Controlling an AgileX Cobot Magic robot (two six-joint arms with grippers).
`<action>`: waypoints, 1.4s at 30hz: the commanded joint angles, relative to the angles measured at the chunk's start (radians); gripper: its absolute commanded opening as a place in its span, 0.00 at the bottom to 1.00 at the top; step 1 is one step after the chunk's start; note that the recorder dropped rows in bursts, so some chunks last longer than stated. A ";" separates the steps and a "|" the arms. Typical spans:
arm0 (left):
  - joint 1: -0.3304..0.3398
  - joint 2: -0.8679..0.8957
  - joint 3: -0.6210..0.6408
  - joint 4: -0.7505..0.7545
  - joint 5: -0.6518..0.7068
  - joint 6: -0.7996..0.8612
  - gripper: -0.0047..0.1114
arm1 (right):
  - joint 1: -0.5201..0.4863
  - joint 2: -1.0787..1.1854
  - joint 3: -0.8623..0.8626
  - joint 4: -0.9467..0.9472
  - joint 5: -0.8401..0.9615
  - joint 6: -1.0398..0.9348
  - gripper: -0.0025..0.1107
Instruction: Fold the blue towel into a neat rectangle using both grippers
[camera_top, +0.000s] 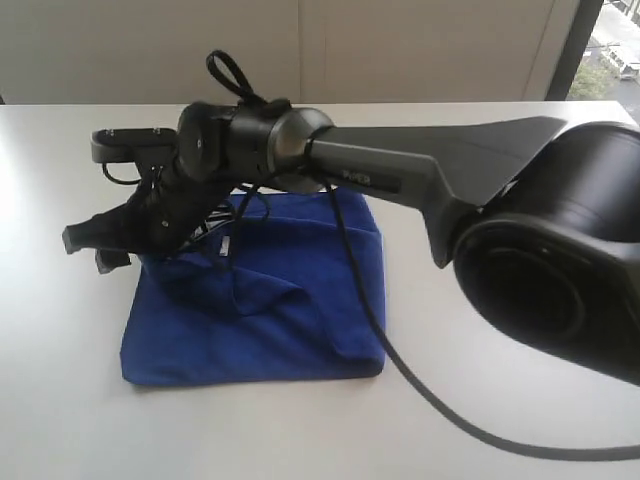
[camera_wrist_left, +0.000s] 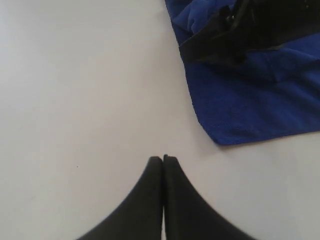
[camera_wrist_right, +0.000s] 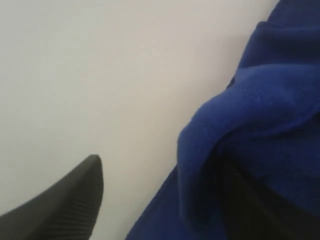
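Blue towel (camera_top: 280, 330) folded on the bench (camera_top: 60, 420), right arm (camera_top: 400, 170) reaching across it.
Your left jaws are pressed together beside it; your right jaws stand spread at its edge.

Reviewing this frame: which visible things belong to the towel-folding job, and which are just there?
Belongs to the job:
- blue towel, partly folded, rumpled
- right gripper, open at the towel's edge
- left gripper, shut, off the towel

Just there:
- white table
- black cable trailing across the table
- window behind
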 joint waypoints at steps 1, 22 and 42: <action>0.003 -0.007 0.003 -0.011 0.010 -0.009 0.04 | -0.049 -0.108 -0.005 -0.049 0.076 -0.003 0.58; 0.003 -0.007 0.003 -0.011 0.010 -0.009 0.04 | -0.348 -0.073 0.093 -0.249 0.220 -0.279 0.02; 0.003 -0.007 0.003 -0.011 0.010 -0.009 0.04 | -0.407 0.018 0.093 -0.515 0.311 0.005 0.02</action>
